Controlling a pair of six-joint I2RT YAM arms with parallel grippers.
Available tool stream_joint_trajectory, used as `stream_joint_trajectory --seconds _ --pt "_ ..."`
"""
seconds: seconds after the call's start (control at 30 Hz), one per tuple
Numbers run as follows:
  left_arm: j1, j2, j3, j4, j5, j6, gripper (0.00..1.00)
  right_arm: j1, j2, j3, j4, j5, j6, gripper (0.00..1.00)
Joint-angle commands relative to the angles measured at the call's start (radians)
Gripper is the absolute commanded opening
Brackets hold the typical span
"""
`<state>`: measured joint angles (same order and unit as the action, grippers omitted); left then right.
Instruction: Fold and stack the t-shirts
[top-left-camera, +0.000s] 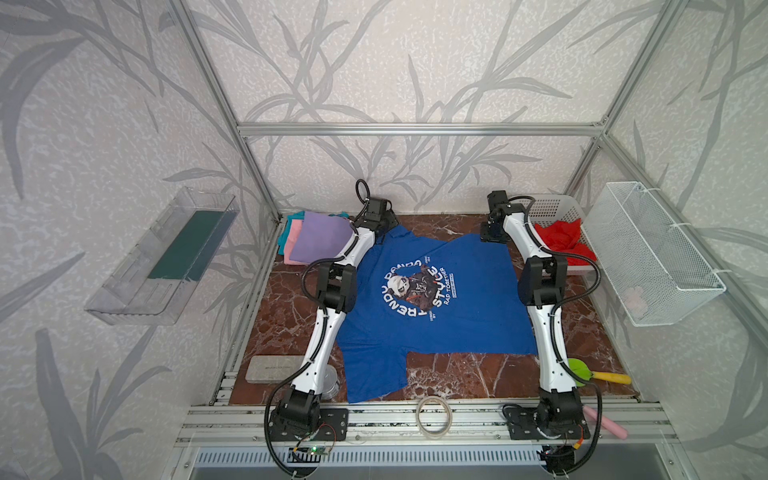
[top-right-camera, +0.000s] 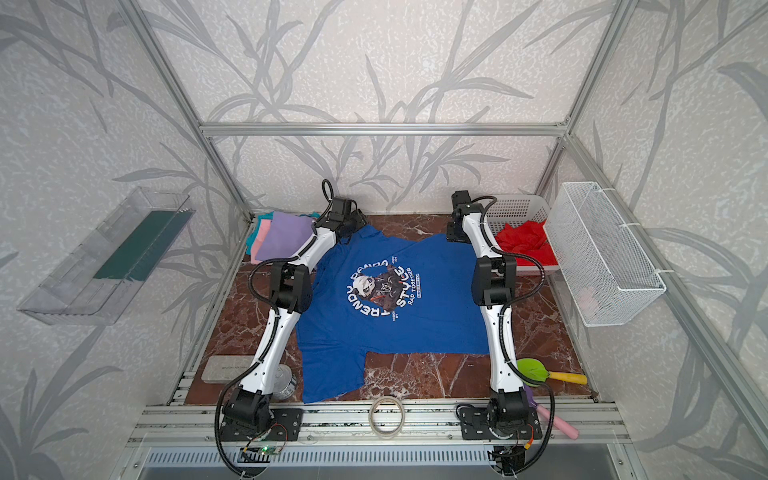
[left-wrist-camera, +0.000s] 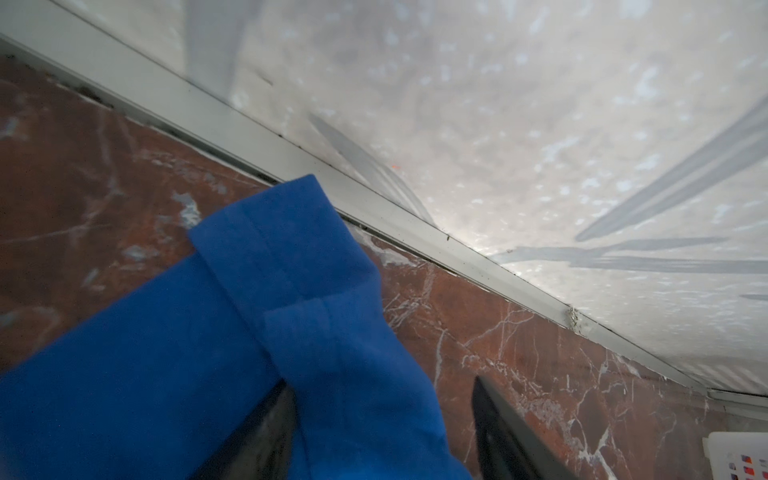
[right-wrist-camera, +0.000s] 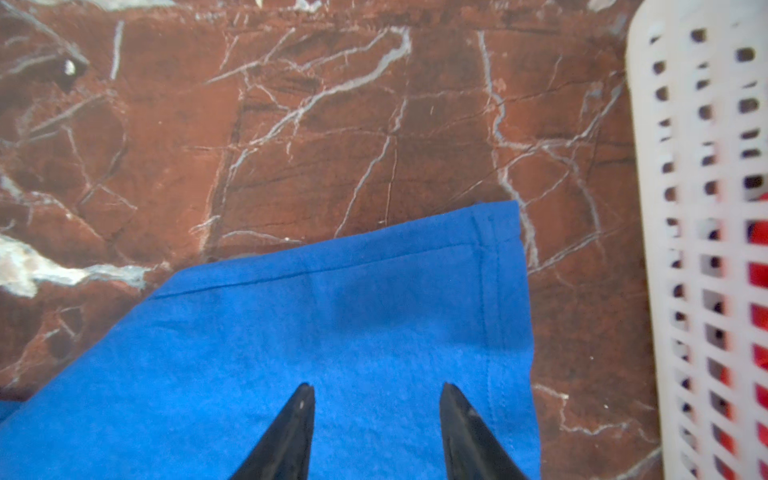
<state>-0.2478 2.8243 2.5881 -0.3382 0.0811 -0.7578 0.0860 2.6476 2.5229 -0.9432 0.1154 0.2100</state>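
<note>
Lavender shirt hides most of pink shirt, teal shirt.

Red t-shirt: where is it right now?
In both top views the red t-shirt sits crumpled in the white perforated basket at the far right, just to the right of the right arm.

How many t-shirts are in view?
5: blue spread mid-table; red in the basket, far right; lavender, pink and teal stacked far left. More may hide beneath.
</note>
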Motion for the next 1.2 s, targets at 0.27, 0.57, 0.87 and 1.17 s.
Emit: stream_joint_trajectory --seconds 0.27,0.57,0.87,1.17 --pt "0.01 -0.001 0.007 -0.007 -0.034 -0.034 0.0 -0.015 0.051 0.017 0.019 0.058 0.019 0.63" --pt "0.007 -0.143 -0.07 0.047 0.016 -0.03 0.0 -0.017 0.104 0.133 0.005 0.024 0.021 0.77" --pt "0.0 -0.279 -0.168 0.062 0.063 -0.017 0.0 -0.026 0.173 0.216 0.033 -0.043 -0.019 0.76" --pt "-0.004 -0.491 -0.516 0.168 0.079 -0.036 0.0 -0.025 0.173 0.213 0.046 -0.086 -0.038 0.79"
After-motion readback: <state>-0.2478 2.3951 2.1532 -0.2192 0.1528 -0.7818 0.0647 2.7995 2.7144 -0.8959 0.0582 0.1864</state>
